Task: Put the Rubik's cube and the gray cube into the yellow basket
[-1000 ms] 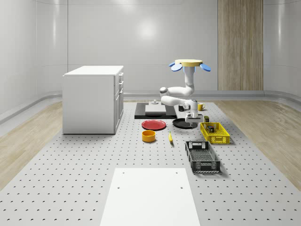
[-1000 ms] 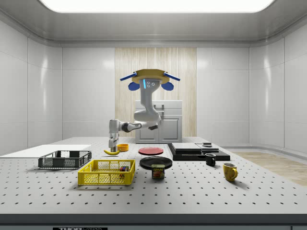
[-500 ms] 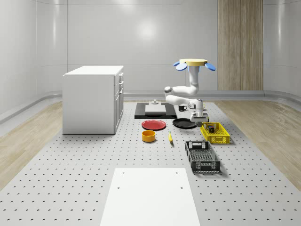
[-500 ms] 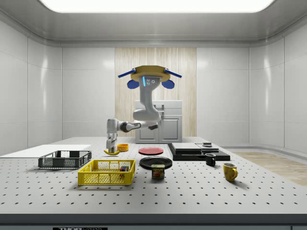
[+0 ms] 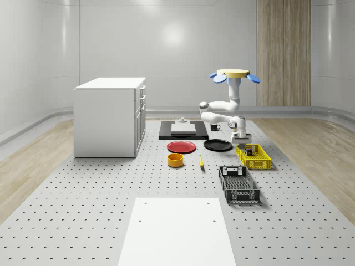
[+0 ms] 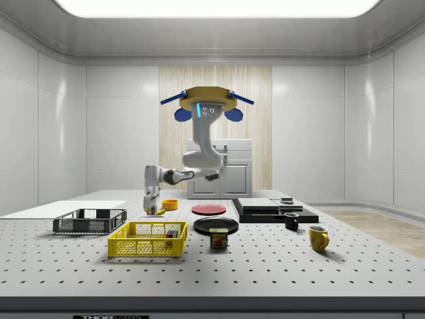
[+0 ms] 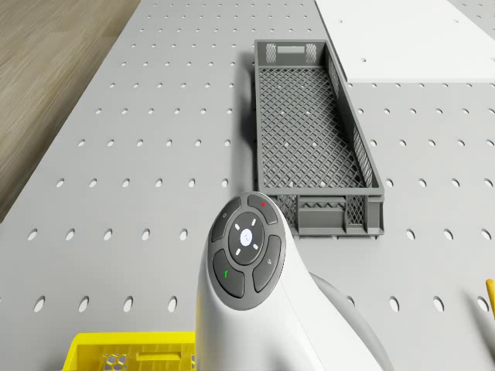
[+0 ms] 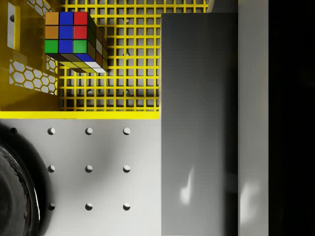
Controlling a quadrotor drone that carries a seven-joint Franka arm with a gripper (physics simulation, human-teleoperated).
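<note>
Hovering drone (image 5: 233,75) with yellow top and blue rotors hangs above the far right part of the perforated grey desk (image 5: 83,194), as the whole-scene view has it. Its white arm bends down and ends in the tool (image 5: 242,142), just over the far end of the yellow mesh plastic basket (image 5: 254,160). The tool is clamped on the plain gray cube (image 8: 199,123), which in the wrist view hangs across the basket's rim, partly over the basket and partly over the desk. The multicoloured Rubik's cube (image 8: 69,34) lies inside the basket, in a corner. A black round plate (image 5: 217,145) sits just left of the basket, and a dark grey mesh crate (image 5: 238,183) lies nearer.
</note>
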